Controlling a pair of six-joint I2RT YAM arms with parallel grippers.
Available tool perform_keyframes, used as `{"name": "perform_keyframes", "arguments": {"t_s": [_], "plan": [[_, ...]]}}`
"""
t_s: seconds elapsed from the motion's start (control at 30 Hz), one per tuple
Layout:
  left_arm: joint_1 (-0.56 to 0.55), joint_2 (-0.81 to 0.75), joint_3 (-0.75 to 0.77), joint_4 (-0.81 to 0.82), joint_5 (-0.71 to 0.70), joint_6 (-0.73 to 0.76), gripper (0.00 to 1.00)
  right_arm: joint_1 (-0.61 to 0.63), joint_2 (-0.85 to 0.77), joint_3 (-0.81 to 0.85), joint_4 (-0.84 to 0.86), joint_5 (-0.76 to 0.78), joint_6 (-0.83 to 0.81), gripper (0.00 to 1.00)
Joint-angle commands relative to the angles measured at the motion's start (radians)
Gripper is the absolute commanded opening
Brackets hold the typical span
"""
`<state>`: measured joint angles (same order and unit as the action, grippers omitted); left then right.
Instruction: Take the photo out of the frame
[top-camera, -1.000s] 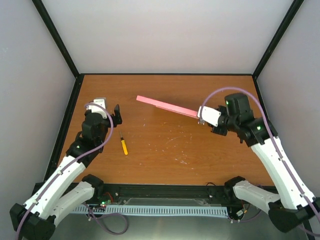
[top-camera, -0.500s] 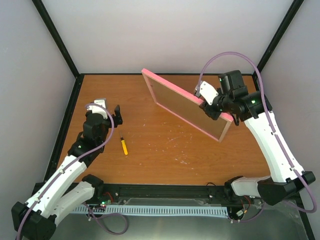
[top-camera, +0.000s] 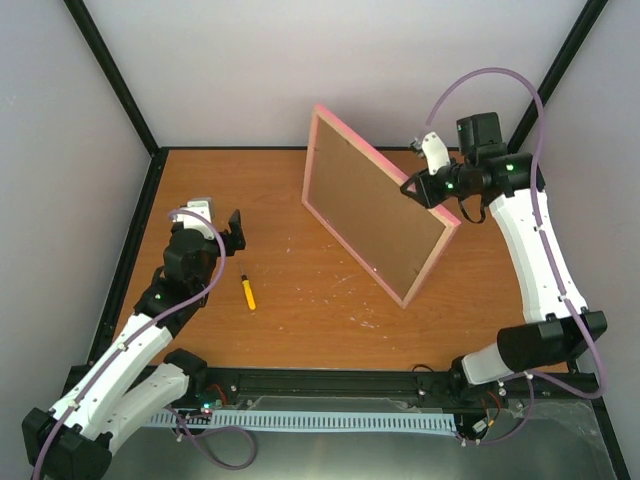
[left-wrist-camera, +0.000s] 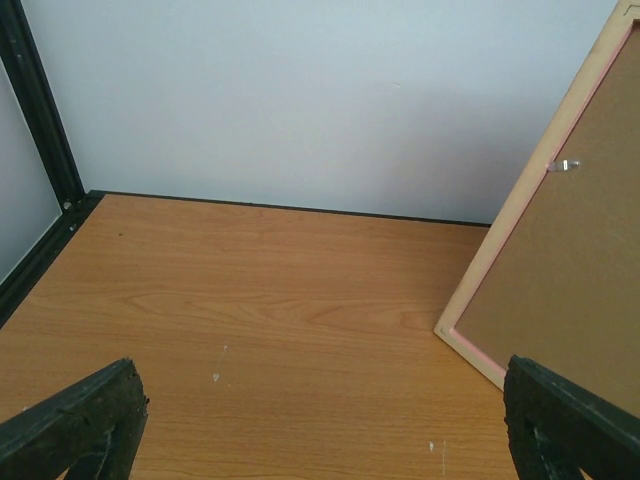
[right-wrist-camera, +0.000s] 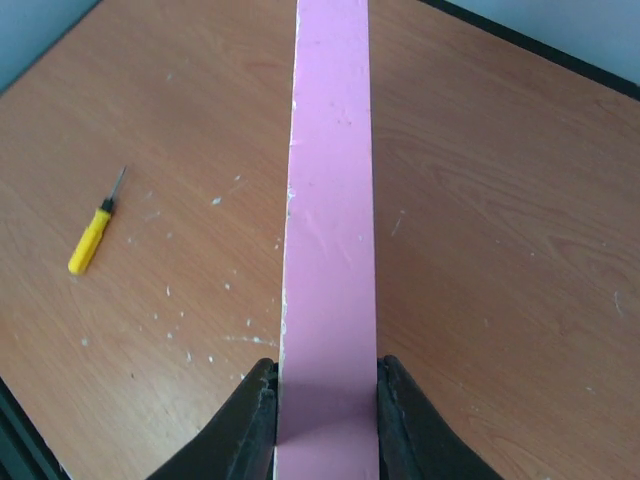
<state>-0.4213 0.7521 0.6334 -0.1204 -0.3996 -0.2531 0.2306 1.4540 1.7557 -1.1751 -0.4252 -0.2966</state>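
1. Just right of the desk's middle, seen from the top camera, the frame (top-camera: 375, 155) stands steeply tilted on one corner. Its brown backing board (top-camera: 378, 210) faces the camera. The right claw (top-camera: 428, 188) pinches the frame's upper right edge. Whether the low corner touches the desk cannot be told. The photo is hidden: only the back shows. On the left, the left claw (top-camera: 236, 232) is spread wide and holds nothing. A yellow screwdriver (top-camera: 246, 289) lies on the desk just near of it.

2. From the left wrist camera, the left claw (left-wrist-camera: 320, 370) shows only two dark fingertips (left-wrist-camera: 80, 420) at the bottom corners, far apart, with bare desk (left-wrist-camera: 250, 280) between them. The frame (left-wrist-camera: 530, 190) leans in at the right and is cut off by the picture's edge. Its rim is pale outside, with a thin pink line inside. A small clear clip (left-wrist-camera: 565, 165) sits on the backing board (left-wrist-camera: 570, 280). The frame's low corner is in view, but contact with the desk is unclear.

3. From the right wrist camera, the frame (right-wrist-camera: 330, 200) is seen edge-on as a long pink strip running away from the lens. The right claw (right-wrist-camera: 328, 420) is clamped on it, one finger (right-wrist-camera: 255, 420) pressed to each side. Both faces of the frame are hidden from here. The screwdriver (right-wrist-camera: 92, 238) lies well to the left on the scuffed desk (right-wrist-camera: 500, 250).
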Motion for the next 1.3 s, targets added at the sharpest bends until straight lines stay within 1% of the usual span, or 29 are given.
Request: {"name": "perform_keyframes", "arguments": {"t_s": [0.0,0.17,0.33,0.43,0.6,0.77,0.83,0.87,1.0,1.03,1.1,1.27], "plan": [[0.009,-0.009,-0.002,0.033,0.019,-0.011,0.96,-0.1,0.051,0.037,0.117,-0.192,0.129,0.03],[0.009,0.0,0.002,0.031,0.024,-0.008,0.96,-0.244,0.092,-0.036,0.179,-0.323,0.221,0.03],[0.009,0.005,0.0,0.034,0.037,-0.007,0.97,-0.361,0.091,-0.194,0.259,-0.432,0.291,0.03],[0.009,0.01,0.0,0.041,0.056,-0.001,0.97,-0.405,0.069,-0.327,0.326,-0.505,0.313,0.03],[0.009,0.023,0.002,0.045,0.08,0.007,0.97,-0.471,0.025,-0.591,0.488,-0.59,0.421,0.03],[0.009,0.022,-0.003,0.051,0.096,0.011,0.97,-0.503,0.044,-0.734,0.577,-0.654,0.439,0.03],[0.009,0.021,-0.005,0.052,0.096,0.011,0.97,-0.511,0.051,-0.771,0.611,-0.671,0.438,0.08],[0.009,0.022,-0.005,0.053,0.097,0.011,0.97,-0.514,0.061,-0.779,0.61,-0.678,0.425,0.14],[0.009,0.024,-0.005,0.054,0.099,0.013,0.97,-0.513,0.115,-0.777,0.569,-0.716,0.348,0.29],[0.009,0.025,-0.006,0.054,0.099,0.011,0.97,-0.513,0.127,-0.777,0.561,-0.72,0.337,0.31],[0.009,0.028,-0.006,0.054,0.099,0.011,0.97,-0.513,0.158,-0.781,0.545,-0.721,0.313,0.35],[0.009,0.035,-0.006,0.054,0.109,0.007,0.97,-0.513,0.213,-0.804,0.536,-0.713,0.268,0.39]]}}
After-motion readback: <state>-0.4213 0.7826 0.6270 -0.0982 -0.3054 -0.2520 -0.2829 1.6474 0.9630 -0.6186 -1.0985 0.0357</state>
